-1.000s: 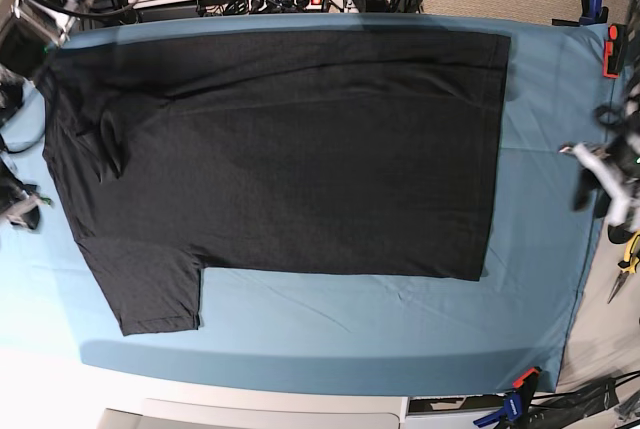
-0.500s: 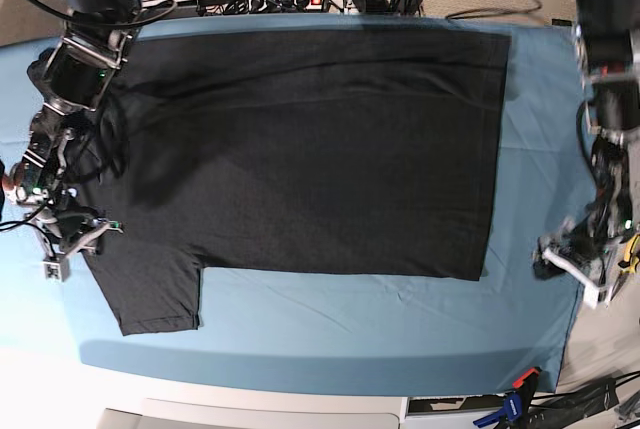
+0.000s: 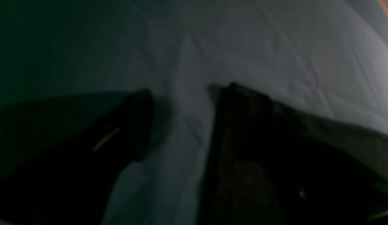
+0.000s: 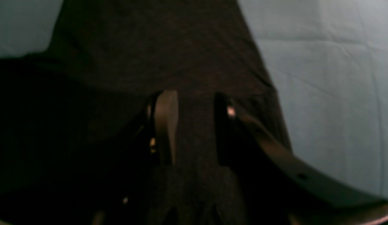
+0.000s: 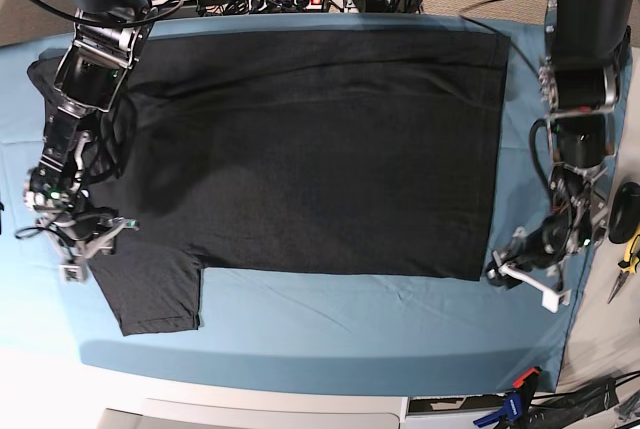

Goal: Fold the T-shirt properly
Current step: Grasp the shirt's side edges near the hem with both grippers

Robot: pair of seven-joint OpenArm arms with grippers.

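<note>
The black T-shirt [image 5: 300,149] lies spread flat on the blue table cloth [image 5: 400,319]. The right gripper [image 5: 85,239] sits over the sleeve near the cloth's left edge; the left gripper [image 5: 520,269] stands just beside the shirt's lower right corner.

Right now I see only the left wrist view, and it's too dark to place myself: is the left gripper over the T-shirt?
Observer: No. In the base view the left gripper is over the blue table cloth, just beside the T-shirt's near hem corner, jaws open.
Operator: Where is the other arm?
Observer: The right gripper is at the opposite end, by the shoulder above the near sleeve.
Operator: Is it holding fabric?
Observer: The right wrist view shows black fabric between its fingers; whether they pinch it, I cannot tell.
</note>
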